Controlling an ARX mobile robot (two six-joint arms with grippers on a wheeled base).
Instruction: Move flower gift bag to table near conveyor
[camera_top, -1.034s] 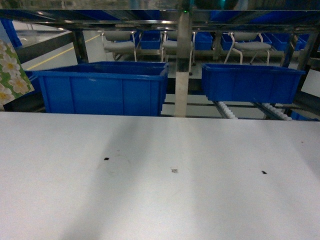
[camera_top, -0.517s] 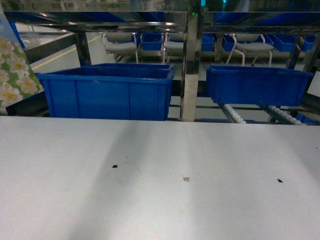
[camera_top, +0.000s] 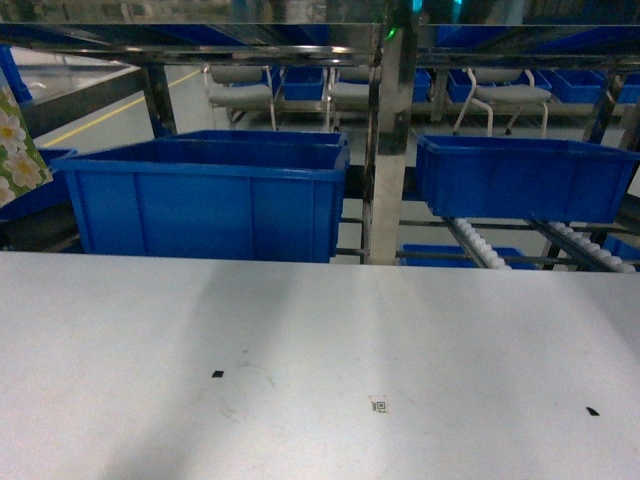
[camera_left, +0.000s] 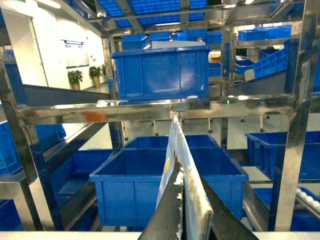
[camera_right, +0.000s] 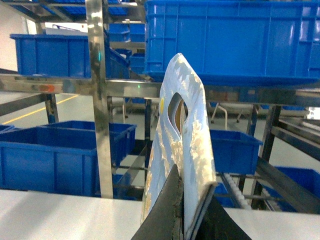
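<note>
We hold two flower gift bags (camera_right: 182, 145), one in each tool: right tool (camera_right: 181, 210) clamped on one below the handle cut-out, left tool (camera_left: 185, 210) clamped on the other's edge. They look light, thin and floppy, probably glossy. The table (camera_top: 320, 340) lies bare below; the blue bins (camera_top: 210, 195) and conveyor (camera_top: 480, 240) stand beyond.

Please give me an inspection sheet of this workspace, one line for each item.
Surface: white table, bare but for small black marks and a tiny code mark.
Job's things: one gift bag in the left gripper, one in the right gripper; conveyor behind the table.
Clutter: nothing seen.
Grippers: both shut on bags.
Cables: nothing seen.
Surroundings: blue bins, steel racking, grey chairs.
</note>
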